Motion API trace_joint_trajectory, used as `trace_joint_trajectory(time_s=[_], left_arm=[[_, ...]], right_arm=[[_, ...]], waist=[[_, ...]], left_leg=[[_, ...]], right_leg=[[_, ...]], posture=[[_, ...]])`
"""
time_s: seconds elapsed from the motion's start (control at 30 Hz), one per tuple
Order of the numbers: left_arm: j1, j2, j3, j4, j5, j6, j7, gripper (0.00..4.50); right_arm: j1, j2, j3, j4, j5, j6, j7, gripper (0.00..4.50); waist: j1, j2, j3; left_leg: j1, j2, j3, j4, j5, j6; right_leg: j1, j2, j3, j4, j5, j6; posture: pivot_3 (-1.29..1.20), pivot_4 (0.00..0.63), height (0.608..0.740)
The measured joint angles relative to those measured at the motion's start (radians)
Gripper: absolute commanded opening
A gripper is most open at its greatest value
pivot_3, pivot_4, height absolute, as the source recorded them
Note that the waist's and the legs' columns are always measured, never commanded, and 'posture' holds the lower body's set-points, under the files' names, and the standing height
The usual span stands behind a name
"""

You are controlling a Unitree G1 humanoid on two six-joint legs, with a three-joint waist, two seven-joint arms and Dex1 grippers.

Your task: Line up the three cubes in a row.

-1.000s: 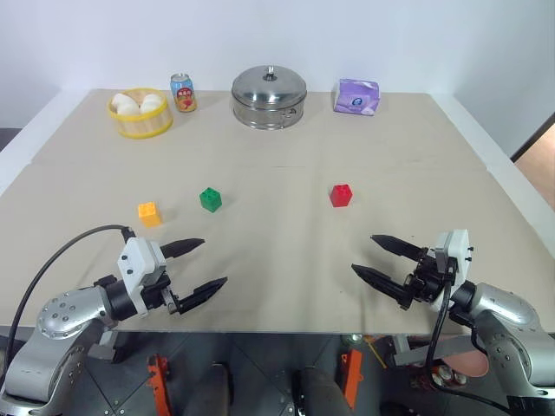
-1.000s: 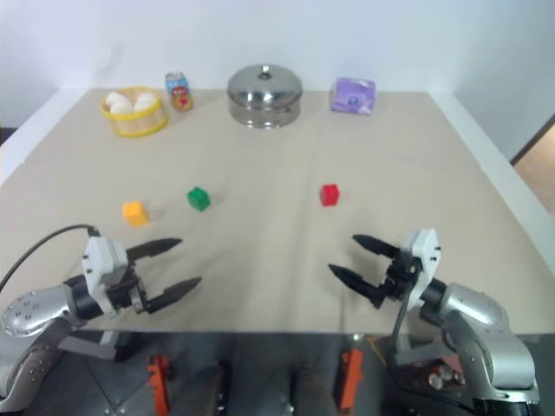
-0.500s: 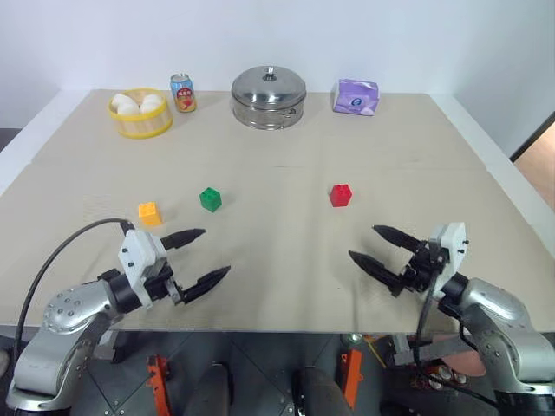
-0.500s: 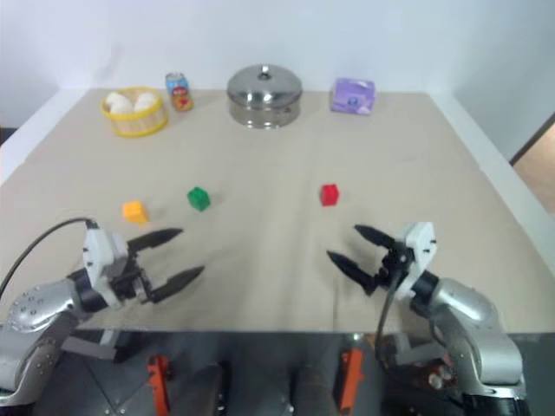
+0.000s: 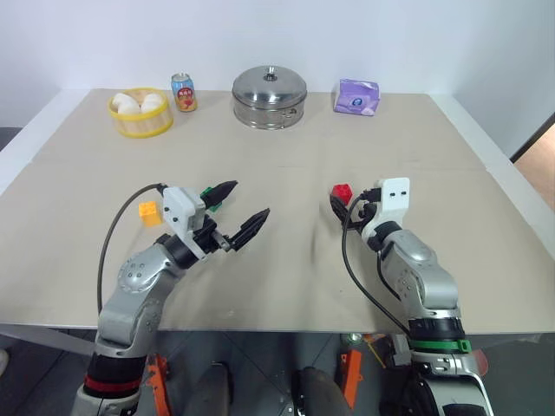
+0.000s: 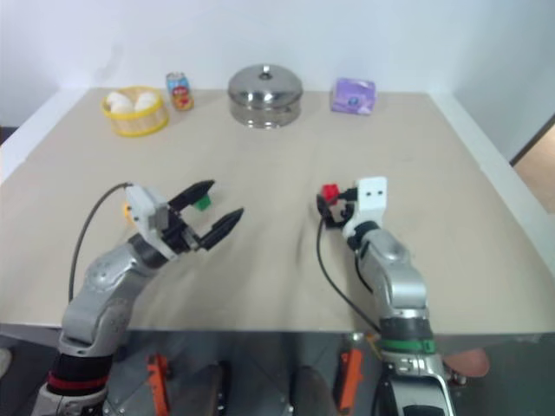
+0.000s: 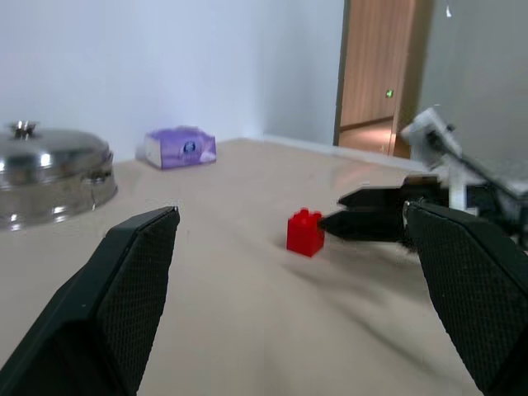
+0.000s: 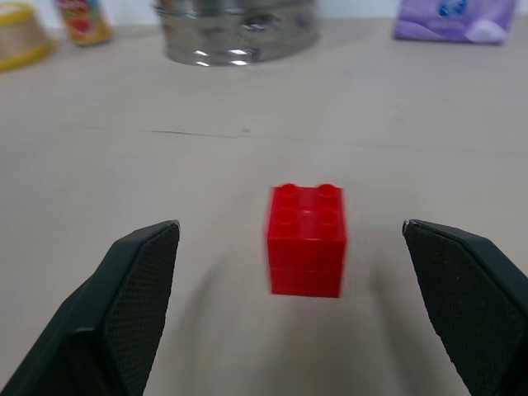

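I see white buns in the yellow basket left of the pot, green cube half hidden behind my spread left gripper, red cube between my right gripper's parted fingers, untouched

Beige table, plain white wall behind, wooden door off to one side

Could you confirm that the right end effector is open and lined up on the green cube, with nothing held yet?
Not quite: the cube in front of the open right end effector is the red cube, not the green one. The right wrist view shows it standing on the table between the two fingers, untouched. The rest is right: nothing is held yet.
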Motion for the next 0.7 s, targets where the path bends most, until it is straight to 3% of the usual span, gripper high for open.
trace_joint_trajectory(time_s=[0.5, 0.67, 0.7], left_arm=[[-0.064, -0.056, -0.035, 0.098, 0.059, -0.065, 0.0, 4.5], [-0.066, -0.058, -0.034, 0.098, 0.061, -0.065, -0.001, 4.5], [-0.066, -0.058, -0.034, 0.098, 0.061, -0.065, -0.001, 4.5]], right_arm=[[-0.158, 0.075, -0.001, 0.372, -0.071, -0.186, -0.023, 4.48], [-0.187, 0.089, -0.001, 0.447, -0.084, -0.248, -0.024, 3.08], [-0.191, 0.089, -0.001, 0.457, -0.085, -0.256, -0.023, 2.58]], waist=[[-0.004, 0.0, 0.0], [-0.004, 0.0, 0.0], [-0.004, 0.0, 0.0]], left_leg=[[0.001, 0.002, 0.0, 0.0, 0.0, 0.001], [0.001, 0.002, 0.0, -0.001, 0.0, 0.001], [0.001, 0.002, 0.0, -0.001, 0.0, 0.001]], right_leg=[[0.0, 0.008, 0.009, 0.0, 0.001, 0.0], [0.0, 0.009, 0.012, 0.0, 0.002, 0.002], [0.0, 0.009, 0.013, 0.0, 0.002, 0.002]], posture=[[0.0, 0.15, 0.739], [0.0, 0.15, 0.739], [0.0, 0.15, 0.739]])
